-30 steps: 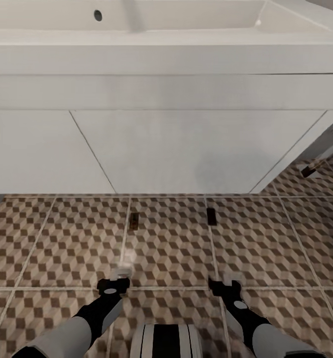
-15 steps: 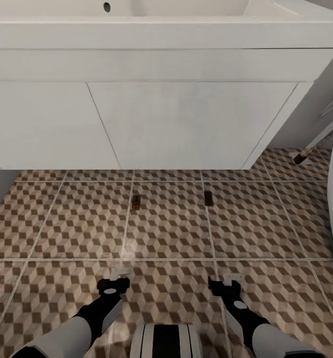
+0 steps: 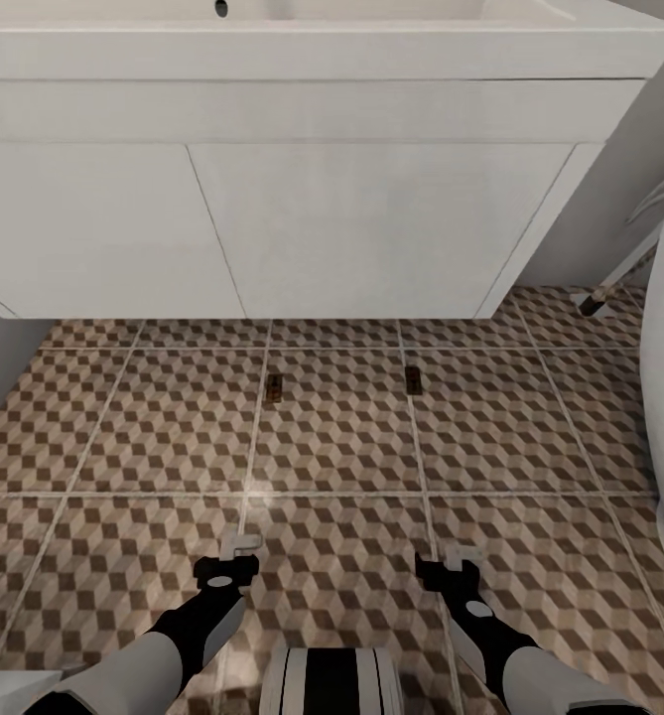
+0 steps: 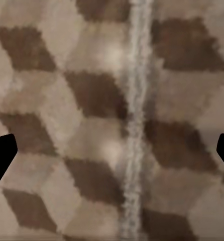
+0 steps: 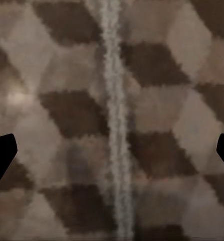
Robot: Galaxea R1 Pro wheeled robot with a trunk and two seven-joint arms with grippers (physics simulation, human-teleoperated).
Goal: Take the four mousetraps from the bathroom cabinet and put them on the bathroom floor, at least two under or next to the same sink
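Head view gives you two mousetraps (image 3: 274,386) (image 3: 412,379) lying on the bathroom floor (image 3: 341,452) just before the bathroom sink (image 3: 302,60) unit's lower edge, well apart. Your left gripper (image 3: 234,552) and right gripper (image 3: 449,564) hover over open tile, apparently spread wide, holding nothing.

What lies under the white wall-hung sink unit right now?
Patterned cube tiles of the bathroom floor run beneath the white wall-hung sink unit. Two small brown mousetraps lie just in front of it, not beneath. Farther back is hidden by the unit.
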